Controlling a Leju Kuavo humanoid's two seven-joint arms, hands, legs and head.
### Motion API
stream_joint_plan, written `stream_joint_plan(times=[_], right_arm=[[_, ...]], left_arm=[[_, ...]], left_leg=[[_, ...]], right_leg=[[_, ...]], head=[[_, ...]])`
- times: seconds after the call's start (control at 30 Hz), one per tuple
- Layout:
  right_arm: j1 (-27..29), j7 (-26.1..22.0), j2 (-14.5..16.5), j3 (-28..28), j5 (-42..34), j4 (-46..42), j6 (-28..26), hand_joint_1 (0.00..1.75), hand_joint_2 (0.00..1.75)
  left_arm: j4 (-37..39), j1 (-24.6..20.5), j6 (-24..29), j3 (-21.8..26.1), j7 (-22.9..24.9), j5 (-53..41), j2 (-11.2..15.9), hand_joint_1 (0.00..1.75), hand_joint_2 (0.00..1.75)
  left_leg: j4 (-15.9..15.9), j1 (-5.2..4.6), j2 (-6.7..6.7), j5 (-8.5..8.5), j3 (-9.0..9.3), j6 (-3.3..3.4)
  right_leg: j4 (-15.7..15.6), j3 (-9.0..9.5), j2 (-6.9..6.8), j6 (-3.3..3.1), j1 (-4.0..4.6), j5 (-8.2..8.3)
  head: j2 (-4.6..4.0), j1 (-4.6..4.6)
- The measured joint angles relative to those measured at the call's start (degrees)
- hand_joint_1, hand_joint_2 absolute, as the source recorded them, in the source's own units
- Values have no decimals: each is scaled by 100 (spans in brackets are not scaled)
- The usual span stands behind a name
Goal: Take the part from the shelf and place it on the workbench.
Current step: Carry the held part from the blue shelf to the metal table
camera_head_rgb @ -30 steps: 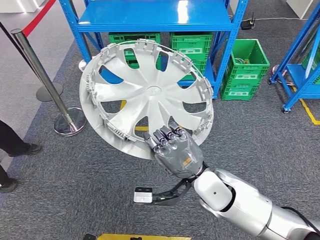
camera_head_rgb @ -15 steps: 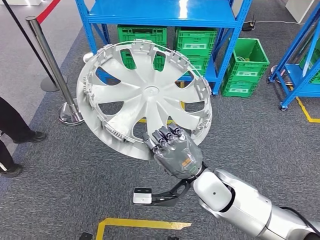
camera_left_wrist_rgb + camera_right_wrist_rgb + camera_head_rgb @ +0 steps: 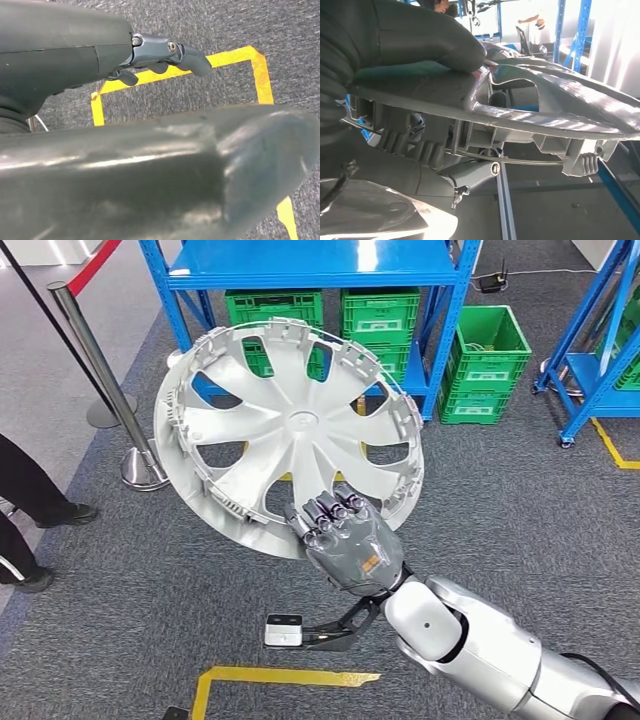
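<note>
The part is a large silver hubcap (image 3: pixel 290 430) with curved spokes and a clipped rim, held tilted in the air in front of the blue shelf (image 3: pixel 317 265). My right hand (image 3: pixel 351 545) grips its near rim, fingers over the top and thumb underneath. In the right wrist view the thumb (image 3: pixel 414 40) presses one face of the hubcap (image 3: pixel 554 107) and the rim clips run across. My left hand (image 3: pixel 60 60) hangs over the carpet, its fingers (image 3: pixel 158 49) loosely extended with nothing in them.
Green crates (image 3: pixel 377 325) stand under the shelf and another (image 3: pixel 483 360) beside it. A second blue rack (image 3: pixel 604 350) is at the right. A stanchion (image 3: pixel 106 380) with a red rope and a person's legs (image 3: pixel 30 510) are at the left. Yellow tape (image 3: pixel 279 677) marks the carpet.
The whole picture has shifted: the camera moved, and the yellow floor tape has come further into view. The hubcap stays in my right hand with the same grip.
</note>
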Motion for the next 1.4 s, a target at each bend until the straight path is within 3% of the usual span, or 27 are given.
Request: stream_joint_plan(times=[0.2, 0.33, 0.47, 0.87, 1.07, 1.27, 1.33, 1.4], right_arm=[[-3, 23, 24, 1, 0, 40, -5, 175, 175], [-4, 33, 33, 4, 0, 76, -9, 175, 175], [-5, 44, 43, 4, 0, 97, -9, 175, 175], [-9, 187, 132, 71, 0, 257, -39, 175, 175], [204, -336, 212, -77, -1, 301, -114, 175, 175], [591, -810, 462, -584, -2, 297, -138, 175, 175], [652, -840, 506, -704, -1, 295, -143, 175, 175], [707, -880, 525, -798, -1, 292, -153, 175, 175]], left_arm=[[0, 0, 0, 26, 0, 0, -1, 0, 0], [0, -1, -1, 41, 0, 0, 0, 0, 0], [0, -3, -2, 48, 0, 0, 5, 0, 0], [0, -4, -74, 49, 27, -47, 18, 0, 0], [0, -4, -109, 49, 31, -71, 32, 0, 0], [1, -2, -109, 49, 31, -125, 65, 0, 0], [0, -9, -109, 49, 30, -128, 54, 0, 0], [0, -20, -109, 50, 29, -132, 46, 0, 0]], left_leg=[[-48, 34, 0, 119, -34, -246], [-51, 43, -2, 135, -64, -329], [-51, 43, -2, 142, -95, -364], [-46, 24, -3, 155, -143, -374], [-38, 21, -4, 152, -146, -370], [-36, 14, -3, 151, -152, -235], [-164, 50, 28, 215, -97, -202], [-236, 77, 70, 256, -74, -190]], right_leg=[[23, -74, -1, -65, 30, 45], [30, -105, -3, -62, 36, 57], [31, -134, -3, -54, 33, 70], [30, -176, -4, -16, 6, 100], [26, -176, -5, -11, -2, 104], [1, -169, -13, 63, -18, 119], [97, -223, 3, 107, -13, 7], [621, -458, 18, 167, -38, -337]], head=[[0, 2], [0, 4], [0, 5], [0, 5], [0, 5], [0, 2], [0, 12], [0, 30]])
